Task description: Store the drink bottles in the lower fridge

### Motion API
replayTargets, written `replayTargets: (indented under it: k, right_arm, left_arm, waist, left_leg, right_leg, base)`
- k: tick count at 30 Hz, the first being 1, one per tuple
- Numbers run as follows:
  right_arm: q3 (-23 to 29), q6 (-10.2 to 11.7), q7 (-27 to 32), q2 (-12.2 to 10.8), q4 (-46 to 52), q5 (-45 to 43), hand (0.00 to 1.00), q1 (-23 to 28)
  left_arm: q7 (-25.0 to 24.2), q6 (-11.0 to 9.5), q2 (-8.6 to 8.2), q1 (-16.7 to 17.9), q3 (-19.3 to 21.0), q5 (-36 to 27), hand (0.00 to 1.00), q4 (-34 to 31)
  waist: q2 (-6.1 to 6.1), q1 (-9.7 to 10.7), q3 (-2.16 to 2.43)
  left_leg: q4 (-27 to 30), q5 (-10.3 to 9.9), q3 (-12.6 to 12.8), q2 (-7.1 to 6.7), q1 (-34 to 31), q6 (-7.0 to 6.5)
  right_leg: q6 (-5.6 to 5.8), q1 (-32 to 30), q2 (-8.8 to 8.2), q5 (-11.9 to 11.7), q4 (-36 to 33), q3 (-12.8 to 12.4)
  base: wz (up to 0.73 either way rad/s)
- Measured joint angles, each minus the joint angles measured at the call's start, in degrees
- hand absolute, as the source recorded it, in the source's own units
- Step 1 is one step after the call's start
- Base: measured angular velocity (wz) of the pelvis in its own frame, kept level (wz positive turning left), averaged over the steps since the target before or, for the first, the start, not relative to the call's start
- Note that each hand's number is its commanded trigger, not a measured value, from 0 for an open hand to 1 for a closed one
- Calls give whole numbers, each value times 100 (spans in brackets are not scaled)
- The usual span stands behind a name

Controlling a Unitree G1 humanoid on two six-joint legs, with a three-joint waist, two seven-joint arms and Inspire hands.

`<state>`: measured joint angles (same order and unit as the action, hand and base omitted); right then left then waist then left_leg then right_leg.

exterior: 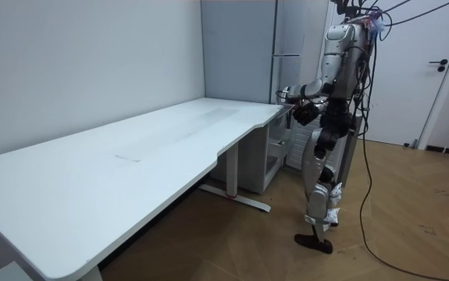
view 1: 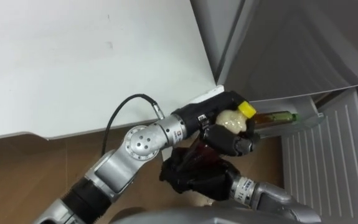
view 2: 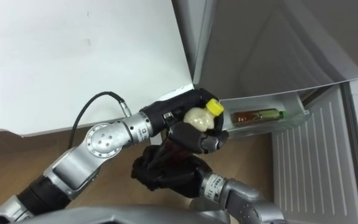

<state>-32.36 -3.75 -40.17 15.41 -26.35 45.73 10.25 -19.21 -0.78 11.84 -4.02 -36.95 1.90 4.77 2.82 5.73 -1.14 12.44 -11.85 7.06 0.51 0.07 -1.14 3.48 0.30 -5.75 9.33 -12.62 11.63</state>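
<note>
Drink bottle [view 1: 231, 121], dark red with pale foam at its top, its yellow cap pointing right toward the door shelf [view 1: 306, 122] just beside it, is clasped by my left robot hand [view 1: 205, 118]. An amber bottle [view 1: 275, 117] lies along that shelf. My right robot hand [view 1: 194, 174] sits below; open or closed, I cannot tell.

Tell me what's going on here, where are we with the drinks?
The robot stands at the corner of the white desk, facing the open fridge. Its left hand is curled round a yellow-capped bottle and holds it right beside the clear fridge shelf. An amber bottle with a green cap already lies on its side in that shelf. The right hand sits just beneath the left. Whether it holds anything is unclear.
</note>
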Motion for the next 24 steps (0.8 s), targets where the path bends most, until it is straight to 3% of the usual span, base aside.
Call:
replayTargets:
  k: [15, 17, 18, 21, 24]
  right_arm:
    - [-38, -451, 18, 76, -199, 77, 100, 1]
    - [-18, -549, 16, 117, -232, 163, 100, 2]
    - [10, -574, 12, 189, -262, 301, 100, -6]
    - [42, -577, 5, 305, -467, 599, 100, -19]
    - [30, -618, 7, 331, -599, 602, 100, -31]
  left_arm:
    - [-405, -50, 188, -94, 44, -674, 0, 584]
    - [-527, -50, 255, -86, 57, -683, 0, 641]
    - [-679, -53, 374, -59, 10, -703, 0, 715]
    - [-983, 68, 485, -5, -86, -808, 0, 993]
    - [-1094, 99, 421, -16, -140, -872, 0, 1173]
  waist:
    - [6, -37, 8]
    - [-18, -28, 2]
    - [-46, 0, 1]
    - [-90, 12, 10]
    - [-93, -10, 13]
  left_leg:
    - [29, 1, 29, -1, 29, -2]
    - [20, 0, 27, 0, 55, -1]
    - [19, 0, 24, 0, 51, -2]
    - [23, -1, 12, 3, 16, -1]
    - [42, 4, 16, 6, -37, 3]
  right_leg:
    - [3, 28, -5, 2, -13, -42]
    - [2, 61, -4, 2, -12, -37]
    - [1, 71, -4, 1, -12, -35]
    - [-3, 46, -2, -2, -17, -16]
    - [-9, -30, 1, -5, -29, -22]
  base:
    - [0]
    - [0]
    - [0]
    - [2]
    - [-1]
